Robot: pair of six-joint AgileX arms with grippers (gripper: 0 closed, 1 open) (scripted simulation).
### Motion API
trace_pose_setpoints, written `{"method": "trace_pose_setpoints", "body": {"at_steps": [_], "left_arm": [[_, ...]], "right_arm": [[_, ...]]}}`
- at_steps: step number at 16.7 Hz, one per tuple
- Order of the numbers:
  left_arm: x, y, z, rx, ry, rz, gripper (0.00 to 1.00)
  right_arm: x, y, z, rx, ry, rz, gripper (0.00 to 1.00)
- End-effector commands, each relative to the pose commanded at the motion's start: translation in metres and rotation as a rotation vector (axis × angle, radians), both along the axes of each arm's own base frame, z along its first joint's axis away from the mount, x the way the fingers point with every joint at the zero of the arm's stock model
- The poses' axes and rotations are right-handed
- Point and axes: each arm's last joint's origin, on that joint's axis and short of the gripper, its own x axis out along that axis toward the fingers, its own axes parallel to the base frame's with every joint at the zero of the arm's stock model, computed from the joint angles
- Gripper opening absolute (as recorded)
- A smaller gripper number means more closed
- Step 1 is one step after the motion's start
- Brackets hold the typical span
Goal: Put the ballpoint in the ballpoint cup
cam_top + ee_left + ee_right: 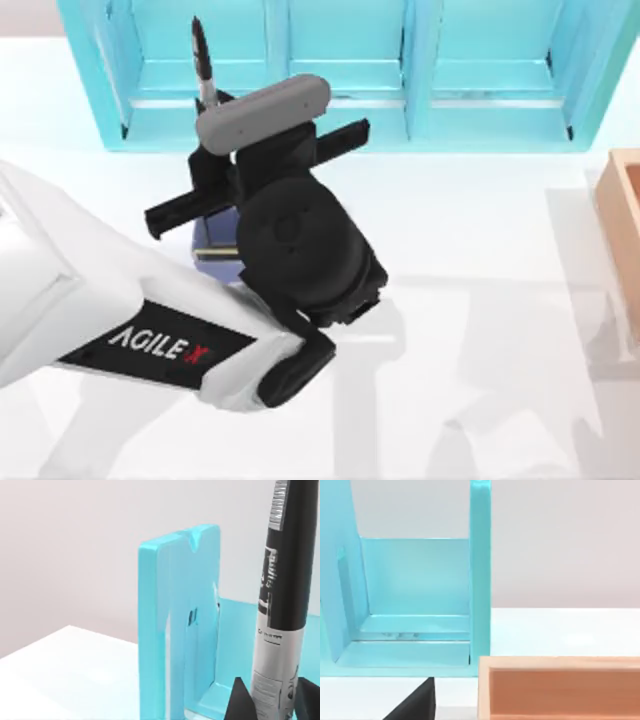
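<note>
The ballpoint [203, 62] is a black and grey pen with a printed barrel. My left gripper [272, 706] is shut on its lower end and holds it upright; the black fingertips [240, 702] flank the ballpoint [282, 605] in the left wrist view. The ballpoint cup [210, 243], blue-violet with a thin gold rim, stands on the white table just nearer than the pen, mostly hidden under my left wrist. One dark fingertip [415, 704] of my right gripper appears in the right wrist view, near the tan box.
A large turquoise shelf unit [400, 75] runs along the back of the table, close behind the held pen. A tan wooden box [625, 210] sits at the right edge. White table stretches across the front and middle right.
</note>
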Motion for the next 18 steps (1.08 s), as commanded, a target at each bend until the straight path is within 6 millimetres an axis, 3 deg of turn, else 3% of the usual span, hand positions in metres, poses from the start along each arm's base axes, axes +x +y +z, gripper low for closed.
{"method": "trace_pose_setpoints", "body": {"at_steps": [1, 14, 18], "left_arm": [[0.0000, 0.0000, 0.0000, 0.000, 0.000, 0.000, 0.00], [0.0000, 0.0000, 0.0000, 0.000, 0.000, 0.000, 0.98], [0.0000, 0.0000, 0.0000, 0.000, 0.000, 0.000, 1.00]], "right_arm": [[0.0000, 0.0000, 0.0000, 0.000, 0.000, 0.000, 1.00], [0.0000, 0.0000, 0.0000, 0.000, 0.000, 0.000, 1.00], [0.0000, 0.0000, 0.0000, 0.000, 0.000, 0.000, 1.00]]}}
